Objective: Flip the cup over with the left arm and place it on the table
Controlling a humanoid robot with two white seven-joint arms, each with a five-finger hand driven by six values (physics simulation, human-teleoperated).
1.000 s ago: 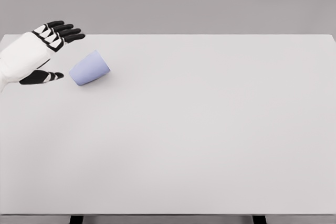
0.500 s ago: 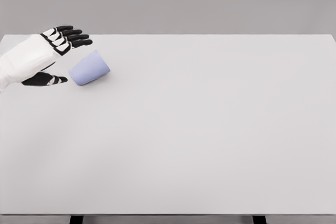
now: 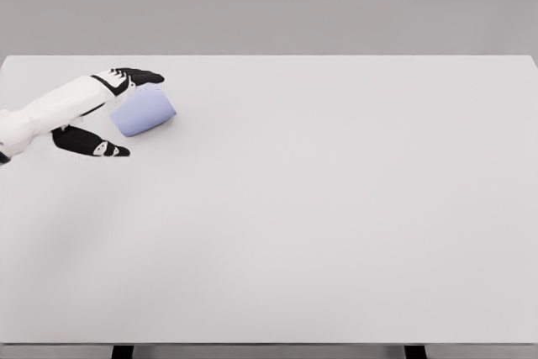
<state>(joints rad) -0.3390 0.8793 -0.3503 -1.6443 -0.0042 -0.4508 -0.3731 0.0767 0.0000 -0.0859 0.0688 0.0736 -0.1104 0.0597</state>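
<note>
Since a second ago my left hand (image 3: 101, 115) has closed in around the cup (image 3: 144, 110), fingers spread, gripping nothing. Cup lies sideways near the desk's (image 3: 336, 208) far-left corner; I'd wrap fully before lifting.

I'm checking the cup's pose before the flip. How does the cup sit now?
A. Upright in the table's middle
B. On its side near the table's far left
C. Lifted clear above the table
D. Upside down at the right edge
B: the pale blue cup lies on its side on the white table, near the far left, with the left hand around it, fingers over its top.
</note>
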